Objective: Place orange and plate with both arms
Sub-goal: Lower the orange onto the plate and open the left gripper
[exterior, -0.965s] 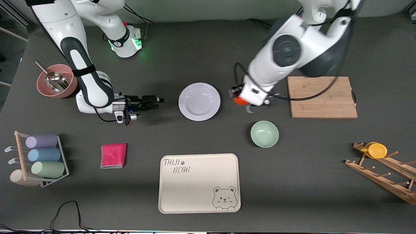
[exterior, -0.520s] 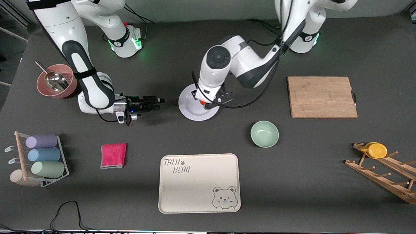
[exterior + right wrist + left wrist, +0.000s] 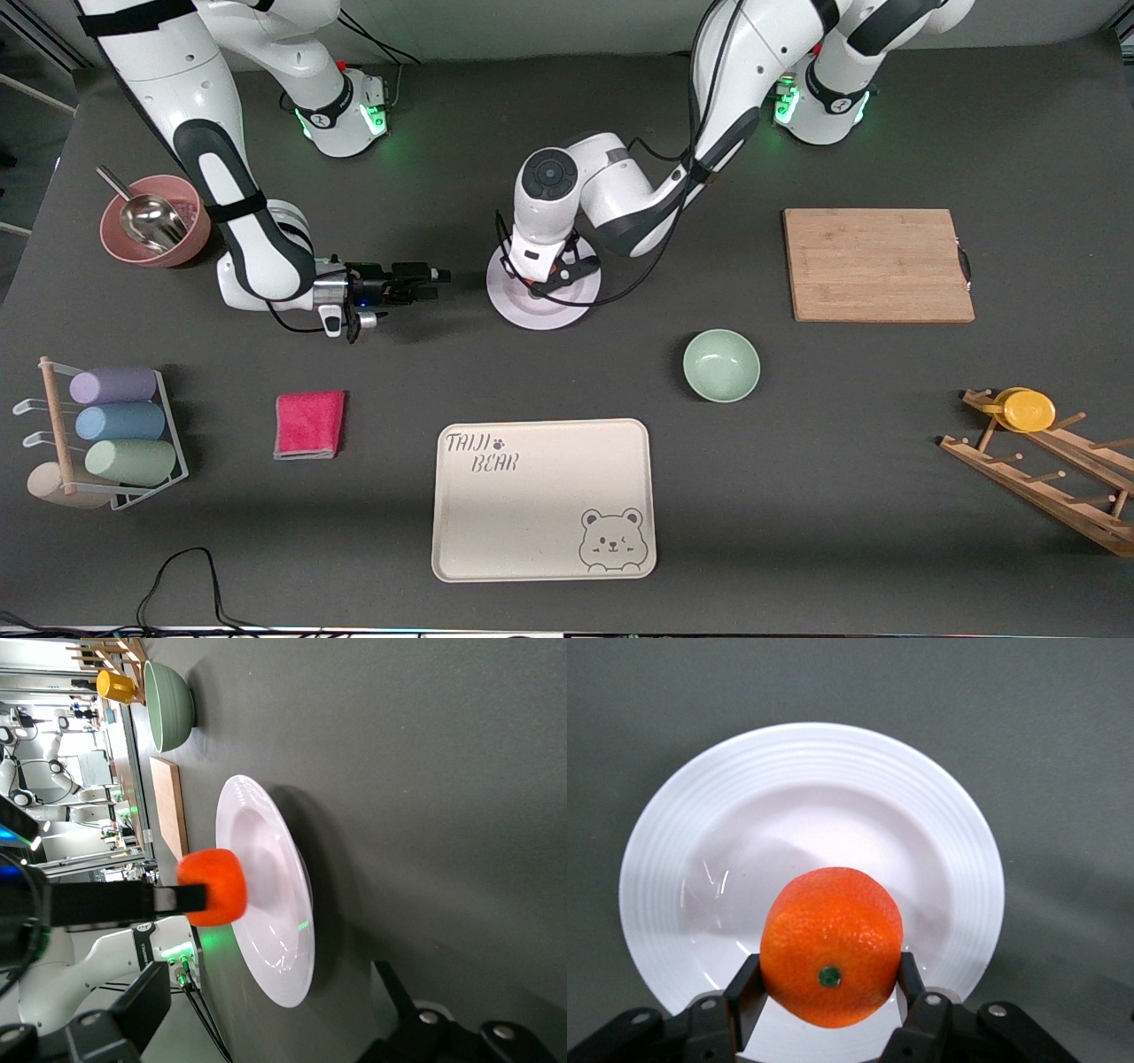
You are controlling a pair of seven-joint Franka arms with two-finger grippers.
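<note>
The left gripper [image 3: 830, 992] is clamped on the orange [image 3: 831, 946] and holds it directly over the middle of the plate [image 3: 957, 859], so the fruit probably only has to go straight down. The right gripper [image 3: 423, 280] waits with jaws wide just beside the plate's rim, toward the right arm's end of the table, well placed to take the plate.

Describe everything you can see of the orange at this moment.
The orange is small, round and bright orange, with dimpled skin and a green stem scar facing the left wrist camera. The left gripper is shut on it, one dark finger on each side. It hangs over the well of the white plate; whether it already touches the plate cannot be told.
</note>
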